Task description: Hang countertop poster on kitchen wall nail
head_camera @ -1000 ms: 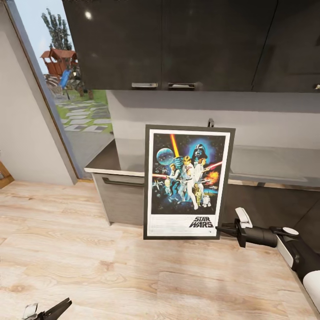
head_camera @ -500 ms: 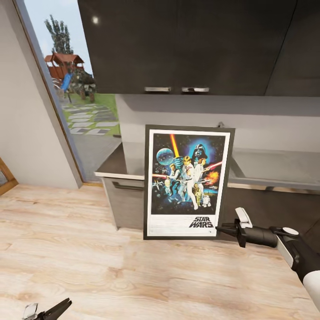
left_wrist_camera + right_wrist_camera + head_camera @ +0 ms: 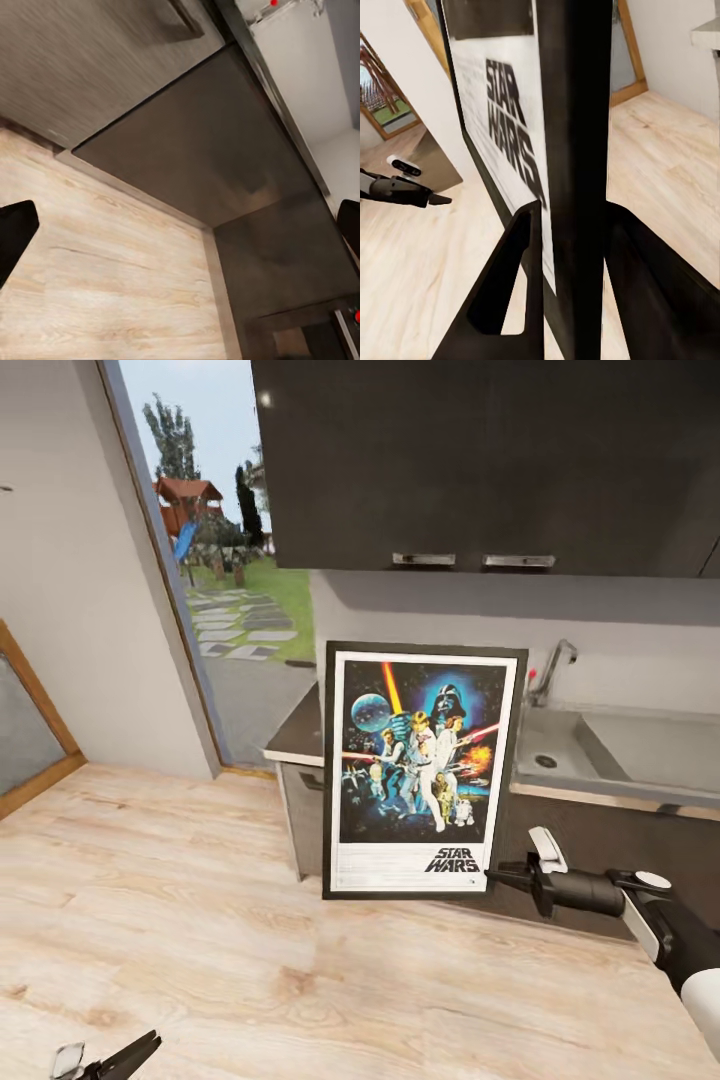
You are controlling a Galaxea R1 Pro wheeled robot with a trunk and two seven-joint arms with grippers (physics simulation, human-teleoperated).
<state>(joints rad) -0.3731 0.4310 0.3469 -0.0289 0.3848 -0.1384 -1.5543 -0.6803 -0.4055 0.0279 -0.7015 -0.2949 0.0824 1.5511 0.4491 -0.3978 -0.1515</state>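
The Star Wars poster (image 3: 420,770) stands upright in the air in front of the counter's end, black frame and white border facing me. My right gripper (image 3: 497,877) is shut on the frame's lower right corner. In the right wrist view the frame edge (image 3: 574,135) runs between the two fingers of the right gripper (image 3: 574,221), with the logo beside it. Behind the poster, the grey kitchen countertop (image 3: 298,728) holds a sink (image 3: 590,750) and a steel tap (image 3: 552,665). Low at the left, my left gripper (image 3: 135,1050) is open and holds nothing; its fingers (image 3: 15,229) stand far apart over the floor.
Dark upper cabinets (image 3: 480,460) hang above the counter, and dark lower cabinet fronts (image 3: 187,142) stand under it. A tall glass opening (image 3: 230,590) shows a garden at the left. A wooden-framed panel (image 3: 30,745) is set in the left wall. Light wood floor (image 3: 200,920) spreads in front.
The whole picture has shifted: the camera has swung left, so counter and cabinets slid right and the sink and tap came into view. Poster and right gripper keep their place in the view.
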